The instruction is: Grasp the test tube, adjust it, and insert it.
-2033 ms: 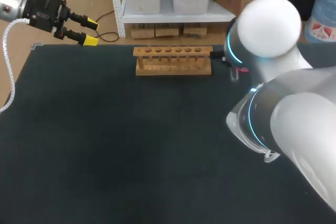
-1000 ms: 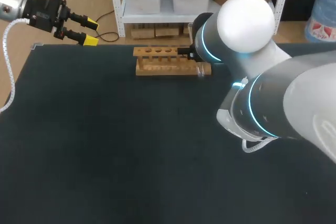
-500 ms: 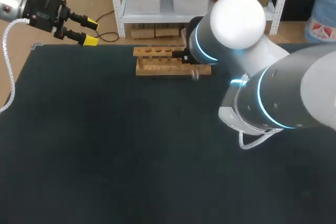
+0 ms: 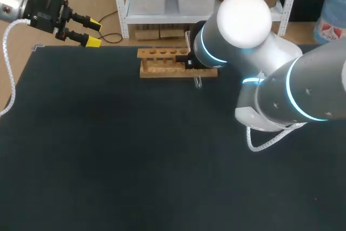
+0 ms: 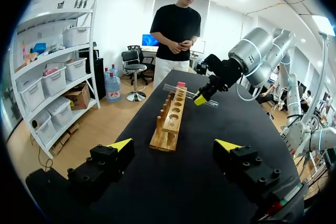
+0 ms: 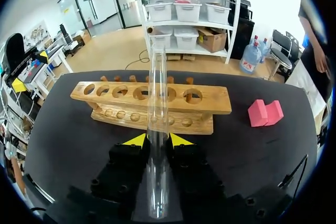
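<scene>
A clear glass test tube [image 6: 157,93] is clamped between the yellow tips of my right gripper [image 6: 157,140], which is shut on it. The tube lies roughly level, crossing above the right part of the wooden rack [image 6: 152,103] with its row of holes. In the head view my right arm [image 4: 243,20] covers that gripper; only the tube's end [image 4: 198,82] pokes out in front of the rack [image 4: 162,63]. My left gripper [image 4: 89,32] hangs open and empty over the table's far left corner, well away from the rack [image 5: 170,121].
A pink block [image 6: 265,113] lies on the dark table beside the rack's right end. The left wrist view shows my right gripper [image 5: 201,98] with the tube [image 5: 184,89] at the rack's far end.
My right arm has swung left over the rack's right end, carrying the tube, whose end now points out in front of the rack. The left arm has stayed put.
</scene>
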Motion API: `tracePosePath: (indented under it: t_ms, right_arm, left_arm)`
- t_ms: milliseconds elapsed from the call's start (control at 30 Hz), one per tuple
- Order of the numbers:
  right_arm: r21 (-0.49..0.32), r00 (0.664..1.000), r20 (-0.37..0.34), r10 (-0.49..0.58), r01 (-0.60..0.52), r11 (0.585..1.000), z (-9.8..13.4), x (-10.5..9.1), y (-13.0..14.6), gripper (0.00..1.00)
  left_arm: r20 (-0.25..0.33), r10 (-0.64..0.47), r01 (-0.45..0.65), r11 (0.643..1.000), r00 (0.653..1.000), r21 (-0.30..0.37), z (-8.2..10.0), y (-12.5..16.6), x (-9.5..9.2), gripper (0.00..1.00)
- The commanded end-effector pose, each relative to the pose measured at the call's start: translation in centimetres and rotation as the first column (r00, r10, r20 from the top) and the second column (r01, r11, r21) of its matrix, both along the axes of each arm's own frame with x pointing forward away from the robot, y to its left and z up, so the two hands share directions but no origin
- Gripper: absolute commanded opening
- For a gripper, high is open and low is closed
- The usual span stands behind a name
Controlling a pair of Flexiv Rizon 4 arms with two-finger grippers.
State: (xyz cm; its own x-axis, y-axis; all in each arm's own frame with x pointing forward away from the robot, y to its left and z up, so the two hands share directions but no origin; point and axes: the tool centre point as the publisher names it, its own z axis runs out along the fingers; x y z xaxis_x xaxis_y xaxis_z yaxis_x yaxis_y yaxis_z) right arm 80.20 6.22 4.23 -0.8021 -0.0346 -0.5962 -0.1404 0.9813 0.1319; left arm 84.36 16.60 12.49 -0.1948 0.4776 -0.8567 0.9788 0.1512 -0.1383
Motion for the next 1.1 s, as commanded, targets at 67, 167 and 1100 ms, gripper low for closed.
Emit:
tracePosePath:
  t_ms: [67, 167, 1100]
  right_arm:
    - [0.0, 0.999, -0.041, 0.015, -0.015, 1.0, -0.3, 0.5, 0.3, 0.0]
    - [0.0, 0.998, -0.056, 0.024, -0.024, 1.0, -0.7, 0.5, 0.4, 0.0]
    - [0.03, 0.996, -0.091, 0.017, -0.015, 0.999, -0.9, -0.1, 0.3, 0.0]
  left_arm:
    - [0.003, 0.0, 0.0, 1.0, 1.0, 0.0, -0.1, 0.0, 0.0, 1.0]
    - [0.003, 0.0, 0.0, 1.0, 1.0, 0.0, -0.1, 0.0, 0.0, 1.0]
    - [0.003, 0.0, 0.0, 1.0, 1.0, 0.0, -0.1, 0.0, 0.0, 1.0]
